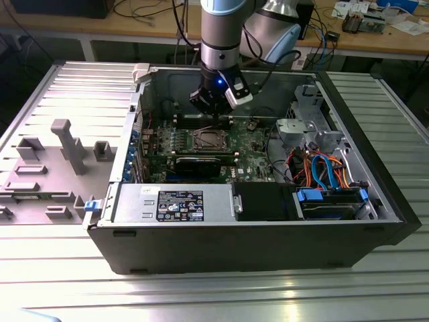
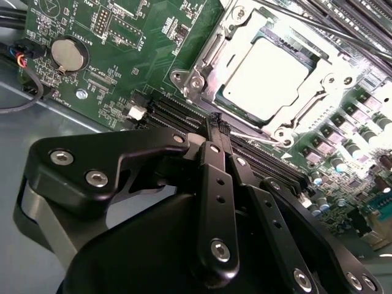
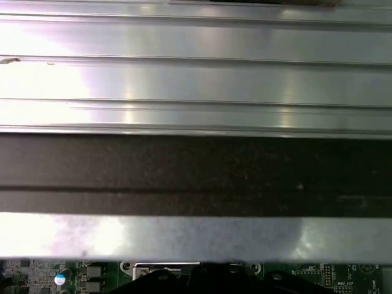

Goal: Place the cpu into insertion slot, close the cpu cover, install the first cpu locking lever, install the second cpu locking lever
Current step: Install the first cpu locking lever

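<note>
The cpu lies flat in the insertion slot, its bright silver top showing through the window of the cpu cover. The cover lies down over the chip. A thin wire lever runs along one side of the socket. My gripper hangs just above the long memory slots beside the socket, its black fingers pressed together with nothing between them. In the exterior view the gripper is inside the open computer case, just behind the socket.
A second bank of black memory slots sits in front of the socket. A power supply lies along the case's front wall. Cables and a drive cage fill the exterior view's right. A coin battery sits on the board.
</note>
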Robot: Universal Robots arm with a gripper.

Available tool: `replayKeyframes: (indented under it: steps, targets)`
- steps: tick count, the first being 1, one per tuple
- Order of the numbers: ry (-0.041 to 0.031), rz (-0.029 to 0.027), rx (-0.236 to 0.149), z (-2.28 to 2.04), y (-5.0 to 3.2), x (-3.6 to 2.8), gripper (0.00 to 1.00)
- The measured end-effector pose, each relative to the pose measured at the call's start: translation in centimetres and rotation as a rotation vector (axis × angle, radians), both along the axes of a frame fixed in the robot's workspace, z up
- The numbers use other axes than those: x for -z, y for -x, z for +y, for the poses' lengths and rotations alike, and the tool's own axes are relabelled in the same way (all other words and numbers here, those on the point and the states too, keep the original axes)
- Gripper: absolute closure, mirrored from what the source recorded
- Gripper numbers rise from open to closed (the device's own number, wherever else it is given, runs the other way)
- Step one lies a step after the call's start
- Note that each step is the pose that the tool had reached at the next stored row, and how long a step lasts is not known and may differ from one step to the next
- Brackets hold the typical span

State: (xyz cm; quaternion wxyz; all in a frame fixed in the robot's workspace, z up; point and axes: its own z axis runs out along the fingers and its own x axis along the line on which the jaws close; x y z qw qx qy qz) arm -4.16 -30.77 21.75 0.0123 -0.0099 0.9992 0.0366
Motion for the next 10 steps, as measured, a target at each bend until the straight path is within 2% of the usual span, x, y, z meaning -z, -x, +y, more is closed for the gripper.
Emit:
replayKeyframes:
  steps: [10]
  targets:
    - [0.0001,0.0000,0.004,0.00,-0.31,0.79,0.89]
